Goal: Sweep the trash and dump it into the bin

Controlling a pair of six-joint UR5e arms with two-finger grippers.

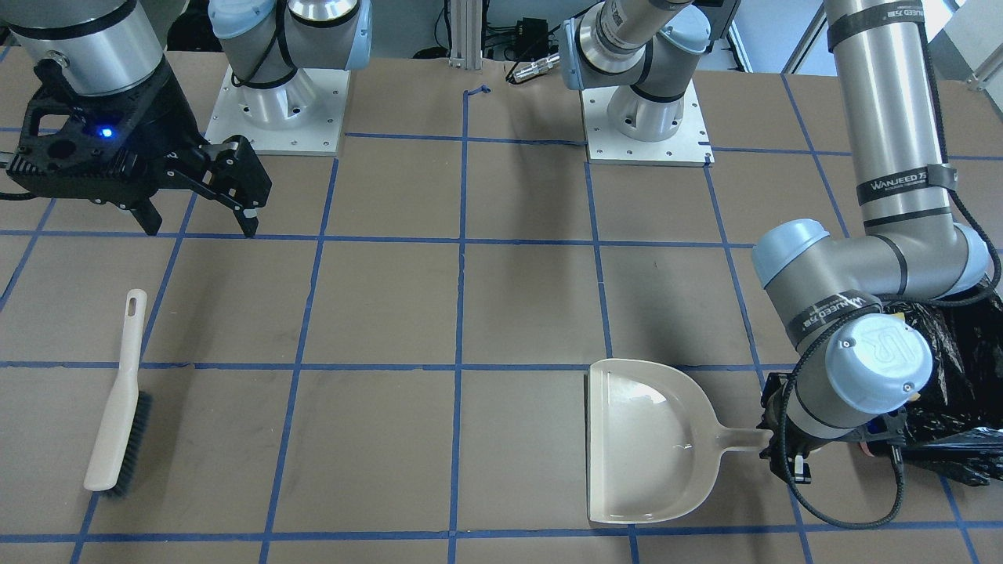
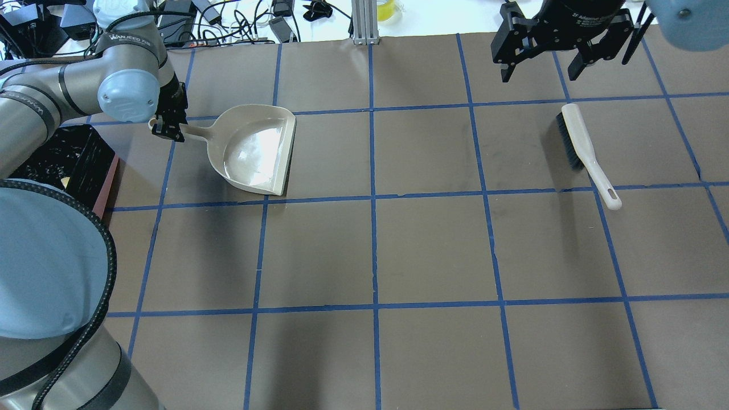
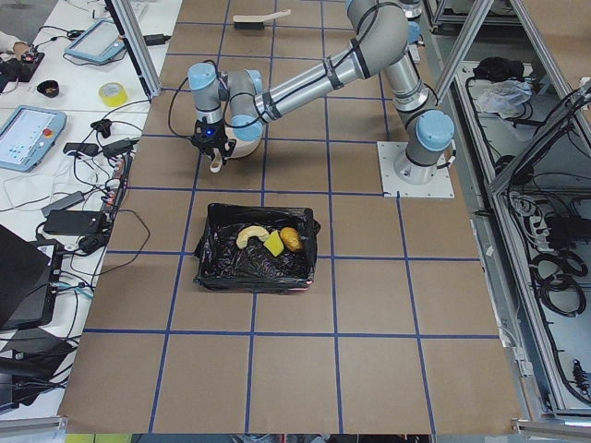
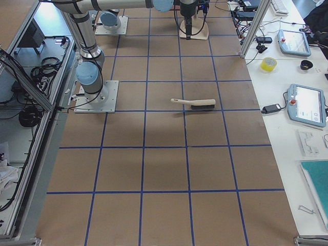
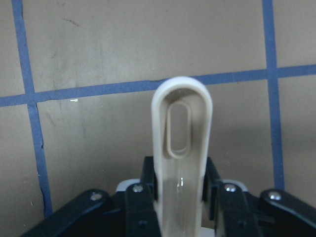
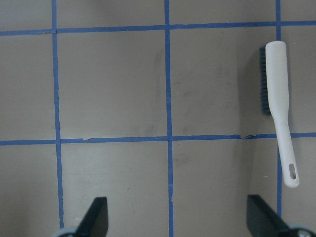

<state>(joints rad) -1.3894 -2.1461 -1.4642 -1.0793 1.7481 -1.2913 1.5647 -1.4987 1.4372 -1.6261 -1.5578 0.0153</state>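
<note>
Exterior left view, item 1: trash, three bits, an orange lump [image 3: 291,239], a pale crescent [image 3: 247,234] and a green-and-yellow sponge wedge [image 3: 274,243]. All three lie together inside the bin [image 3: 249,277], on its black liner.

Item 2: bin. Pink, bag-lined, standing near the dustpan [image 2: 256,151], off its handle end.

Item 3: dustpan. Beige, pan empty and glossy. It is held with its handle end above the bench [image 2: 433,245]; whether its mouth quite touches cannot be told.

Item 4: left tool [image 2: 168,128]. Pressed in on the dustpan's handle just behind its hanging loop, one finger on each side in the wrist view.

Step in hand, as judged: the sweeping and dumping look done, and what remains is parking the dustpan. To do it well:
- settle the pan fully flat before letting go;
- spread the fingers wide enough to clear both sides of the handle;
- rise straight up so the handle is not dragged.

Item 5: brush [image 2: 584,148]. Lies on its side, bristles to one edge, well apart from the dustpan on its mouth side.

Item 6: right tool [image 2: 538,71]. Spread wide, holding nothing, hanging above the bench farther off on the dustpan's mouth side, short of the brush.

Obstructions: the bin and the left arm's looped cable crowd the dustpan's handle end, so a withdrawal on that side risks snagging the liner.
</note>
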